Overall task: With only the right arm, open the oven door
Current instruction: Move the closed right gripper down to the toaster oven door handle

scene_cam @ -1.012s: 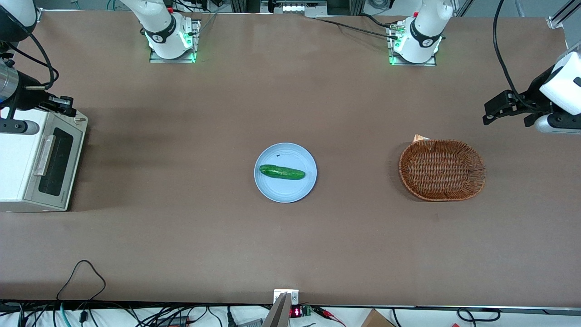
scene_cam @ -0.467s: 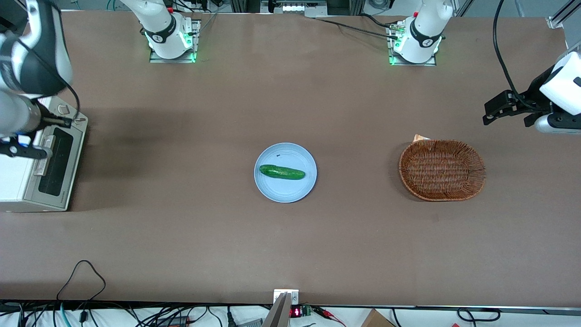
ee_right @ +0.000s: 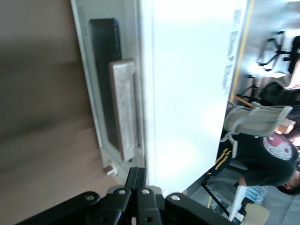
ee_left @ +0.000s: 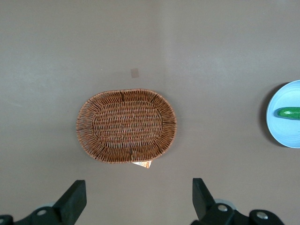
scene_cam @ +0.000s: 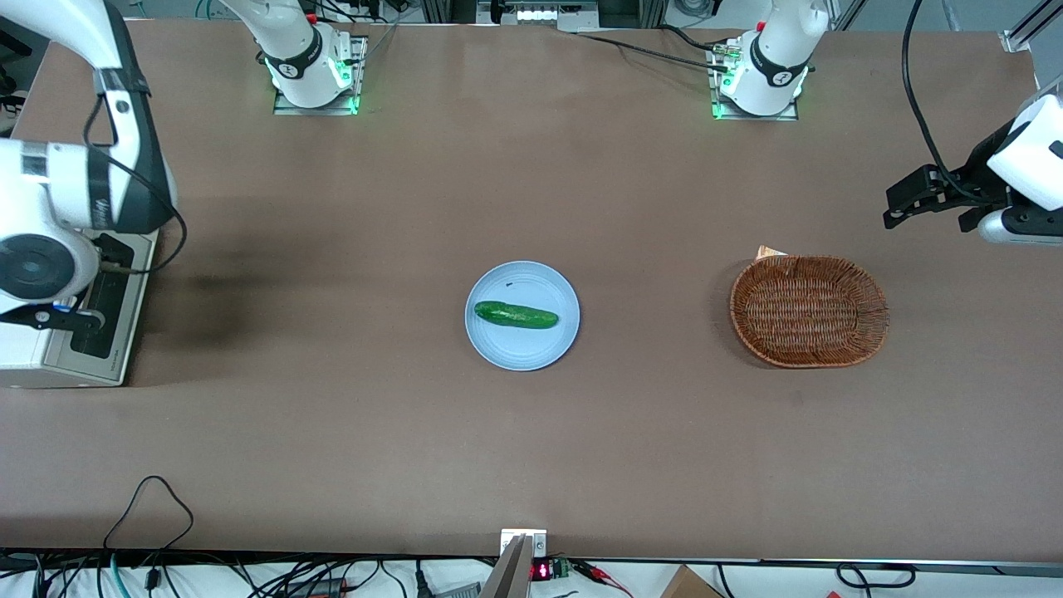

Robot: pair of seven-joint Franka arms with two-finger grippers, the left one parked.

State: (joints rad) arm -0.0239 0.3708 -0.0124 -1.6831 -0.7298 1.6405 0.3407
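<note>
The white toaster oven (scene_cam: 21, 353) stands at the working arm's end of the table. Its grey oven door (scene_cam: 108, 332) with the dark window is closed and faces the middle of the table. The right arm (scene_cam: 58, 208) hangs over the oven and hides most of the bar handle in the front view. My gripper (scene_cam: 81, 321) is over the door's top edge. In the right wrist view the door (ee_right: 105, 70) and its silver handle (ee_right: 124, 108) lie flat against the white body (ee_right: 187, 93). My gripper (ee_right: 140, 176) is shut and empty, close to one end of the handle.
A light blue plate (scene_cam: 498, 349) with a green cucumber (scene_cam: 515, 315) sits mid-table. A wicker basket (scene_cam: 808, 310) lies toward the parked arm's end and also shows in the left wrist view (ee_left: 126, 125). Cables hang along the table edge nearest the camera (scene_cam: 149, 498).
The right arm has swung nearer to the front camera, from the oven's farther corner to above the door and handle. The oven door has stayed closed.
</note>
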